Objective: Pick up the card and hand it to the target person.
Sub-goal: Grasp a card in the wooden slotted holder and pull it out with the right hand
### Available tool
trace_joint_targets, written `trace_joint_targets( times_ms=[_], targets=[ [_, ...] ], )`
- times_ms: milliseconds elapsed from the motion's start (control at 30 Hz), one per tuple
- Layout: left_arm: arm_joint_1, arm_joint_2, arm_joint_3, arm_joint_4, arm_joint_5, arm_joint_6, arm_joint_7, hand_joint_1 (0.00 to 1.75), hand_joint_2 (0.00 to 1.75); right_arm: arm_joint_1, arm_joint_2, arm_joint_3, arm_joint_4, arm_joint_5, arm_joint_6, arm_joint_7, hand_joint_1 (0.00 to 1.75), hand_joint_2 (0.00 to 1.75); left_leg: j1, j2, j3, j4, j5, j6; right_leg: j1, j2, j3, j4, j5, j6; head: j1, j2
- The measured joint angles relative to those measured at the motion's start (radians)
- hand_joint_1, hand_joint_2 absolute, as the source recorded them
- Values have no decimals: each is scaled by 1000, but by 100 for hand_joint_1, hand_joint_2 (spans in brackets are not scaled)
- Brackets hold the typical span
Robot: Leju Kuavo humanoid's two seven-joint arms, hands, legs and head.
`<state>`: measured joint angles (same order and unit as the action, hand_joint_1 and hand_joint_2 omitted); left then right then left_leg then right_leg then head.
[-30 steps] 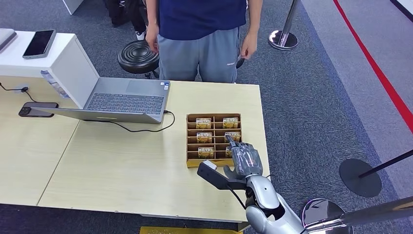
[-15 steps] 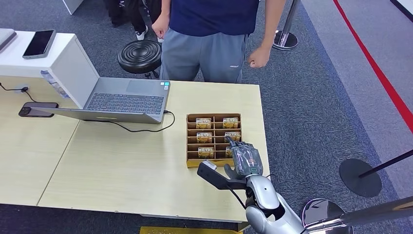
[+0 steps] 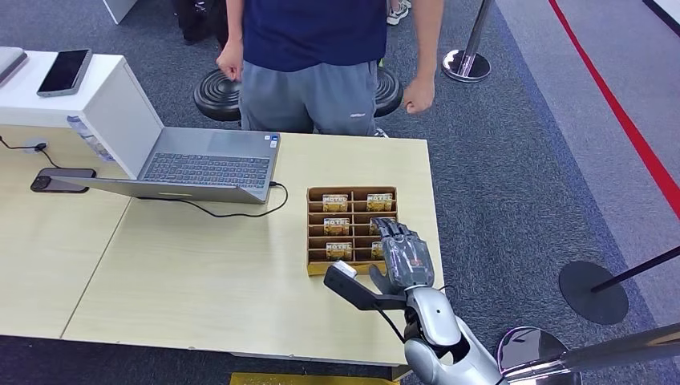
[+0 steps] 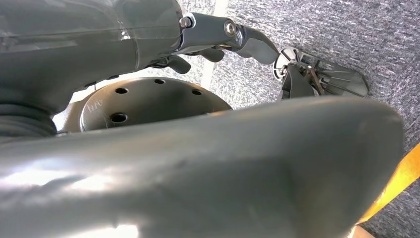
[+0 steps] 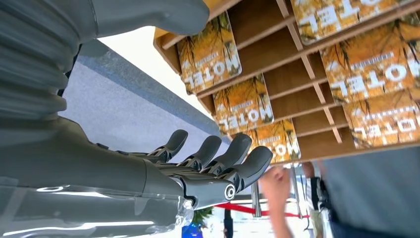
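Observation:
A wooden box (image 3: 351,191) with small compartments sits near the table's right edge, holding several orange "MOTEL" cards (image 3: 336,202). My right hand (image 3: 407,258) hovers over the box's near right corner, fingers stretched out and apart, holding nothing. The right wrist view shows these fingers (image 5: 218,158) straight, just off the cards (image 5: 242,106) and the box's dividers (image 5: 297,74). The person (image 3: 313,48) in a dark blue top and grey trousers stands at the table's far edge, arms at the sides. My left hand (image 4: 223,34) hangs low over carpet, fingers extended and empty.
An open laptop (image 3: 208,167) with a black cable lies left of the box. A dark phone (image 3: 62,181) lies at the far left. A black stool (image 3: 216,92) stands behind the person. A stanchion base (image 3: 593,290) stands on the carpet at the right.
The person has stepped a little to the left along the far edge of the table. My right hand has stayed over the box, barely shifting.

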<state>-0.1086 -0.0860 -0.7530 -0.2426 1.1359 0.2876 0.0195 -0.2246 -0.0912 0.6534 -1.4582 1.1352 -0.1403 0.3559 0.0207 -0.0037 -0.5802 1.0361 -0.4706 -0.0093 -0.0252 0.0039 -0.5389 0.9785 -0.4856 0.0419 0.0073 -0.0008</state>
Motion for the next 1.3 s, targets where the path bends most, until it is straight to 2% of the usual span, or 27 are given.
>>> trace_joint_targets(
  times_ms=[200, 633, 1300],
  targets=[
    [0, -3, 0, 0, -5, 0, 0, 0, 0, 2, 0, -1, -11, 4, -3, 0, 47, 175, 0, 0, 0, 0, 0, 0, 0, 0, 0, 0, 0, 0, 0, 0],
    [0, -5, 0, 0, -13, 0, 0, 0, 0, 3, 0, -16, 11, 0, 6, 0, 55, 175, 0, 0, 0, 0, 0, 0, 0, 0, 0, 0, 0, 0, 0, 0],
    [0, -5, 1, 0, -25, -5, 5, 0, 0, 0, 4, -49, 83, -4, -3, -2, 81, 175, 0, 0, 0, 0, 0, 0, 0, 0, 0, 0, 0, 0, 0, 0]
  ],
)
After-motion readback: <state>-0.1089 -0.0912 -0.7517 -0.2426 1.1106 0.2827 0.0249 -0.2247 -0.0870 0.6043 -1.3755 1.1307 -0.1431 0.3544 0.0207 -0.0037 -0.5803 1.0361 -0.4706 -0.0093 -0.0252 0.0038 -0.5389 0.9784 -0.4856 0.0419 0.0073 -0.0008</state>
